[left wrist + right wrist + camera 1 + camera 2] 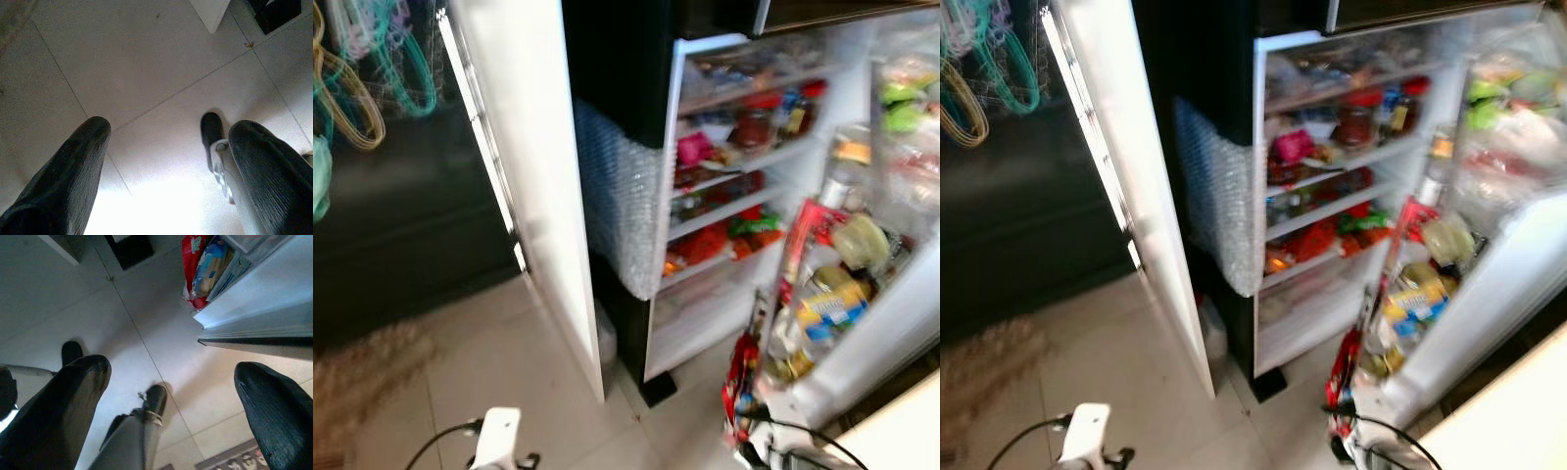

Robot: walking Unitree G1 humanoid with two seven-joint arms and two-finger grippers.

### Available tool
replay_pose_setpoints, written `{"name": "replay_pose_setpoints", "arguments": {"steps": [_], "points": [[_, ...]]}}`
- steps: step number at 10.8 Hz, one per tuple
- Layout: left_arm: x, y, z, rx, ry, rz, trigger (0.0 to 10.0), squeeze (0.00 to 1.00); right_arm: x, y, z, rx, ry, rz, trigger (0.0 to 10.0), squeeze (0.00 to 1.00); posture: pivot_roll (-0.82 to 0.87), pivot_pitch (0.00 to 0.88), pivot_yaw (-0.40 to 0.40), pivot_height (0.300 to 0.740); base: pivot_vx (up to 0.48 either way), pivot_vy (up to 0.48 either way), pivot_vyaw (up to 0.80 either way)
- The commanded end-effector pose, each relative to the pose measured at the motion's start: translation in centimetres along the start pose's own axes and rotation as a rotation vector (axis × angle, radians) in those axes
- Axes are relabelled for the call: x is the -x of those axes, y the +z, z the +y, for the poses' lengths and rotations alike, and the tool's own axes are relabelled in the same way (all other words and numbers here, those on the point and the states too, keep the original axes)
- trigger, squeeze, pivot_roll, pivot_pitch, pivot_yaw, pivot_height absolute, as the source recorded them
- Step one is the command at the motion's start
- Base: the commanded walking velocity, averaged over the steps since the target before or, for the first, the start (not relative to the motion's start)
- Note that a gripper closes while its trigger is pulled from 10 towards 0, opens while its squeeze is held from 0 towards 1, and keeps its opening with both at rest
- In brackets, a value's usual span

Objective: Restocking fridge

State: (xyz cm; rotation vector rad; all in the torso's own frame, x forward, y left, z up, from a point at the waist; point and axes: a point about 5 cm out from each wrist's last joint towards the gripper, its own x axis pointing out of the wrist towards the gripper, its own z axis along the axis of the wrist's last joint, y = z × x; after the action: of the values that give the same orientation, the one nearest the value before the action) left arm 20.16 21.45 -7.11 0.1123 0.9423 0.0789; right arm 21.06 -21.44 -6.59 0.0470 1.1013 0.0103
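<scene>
Both our jaws spread, empty, hanging over the floor (161, 68); fridge (744, 196) door open, shelves stocked.

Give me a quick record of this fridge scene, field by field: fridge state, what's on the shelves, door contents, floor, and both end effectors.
fridge: open fridge, right door swung out
shelves: crowded with blurred jars and red and green packets
right door: racks full of bottles and tins, a red packet at its low end
side wall: bubble wrap
floor: pale tiled floor
left end effector: open, holds nothing, pointing at the floor
right end effector: open, holds nothing, low beside the right door
</scene>
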Motion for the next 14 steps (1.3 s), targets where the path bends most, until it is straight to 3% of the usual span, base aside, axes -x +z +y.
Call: {"name": "replay_pose_setpoints", "arguments": {"steps": [1,3,9,11,14], "points": [[0.0,-0.3,-0.2,-0.012,-0.006,0.017,10.0,0.00,0.1,-0.6,-0.4,-0.001,-0.011,0.018,10.0,0.00,-0.05,0.000,-0.001,0.740,0.000,0.307,0.00],[0.0,-0.3,-0.2,-0.011,-0.005,0.015,10.0,0.00,0.1,-0.4,-0.4,-0.002,-0.018,0.008,10.0,0.00,-0.04,0.000,-0.002,0.740,0.000,0.277,0.00],[0.0,-0.2,-0.2,-0.019,-0.004,0.013,10.0,0.00,0.0,-0.5,-0.5,-0.058,-0.051,-0.009,10.0,0.00,-0.04,0.000,0.000,0.740,0.000,0.000,0.00],[0.0,-0.2,-0.1,-0.021,-0.003,0.013,10.0,0.00,0.0,-0.9,-0.6,-0.205,-0.125,-0.007,10.0,0.00,-0.04,0.000,0.003,0.740,0.000,0.000,0.00],[0.0,-0.1,-0.1,-0.025,-0.003,0.012,10.0,0.00,0.0,-1.6,-0.9,-0.516,-0.363,-0.017,10.0,0.00,-0.04,0.000,0.006,0.740,0.000,0.000,0.00]]}}
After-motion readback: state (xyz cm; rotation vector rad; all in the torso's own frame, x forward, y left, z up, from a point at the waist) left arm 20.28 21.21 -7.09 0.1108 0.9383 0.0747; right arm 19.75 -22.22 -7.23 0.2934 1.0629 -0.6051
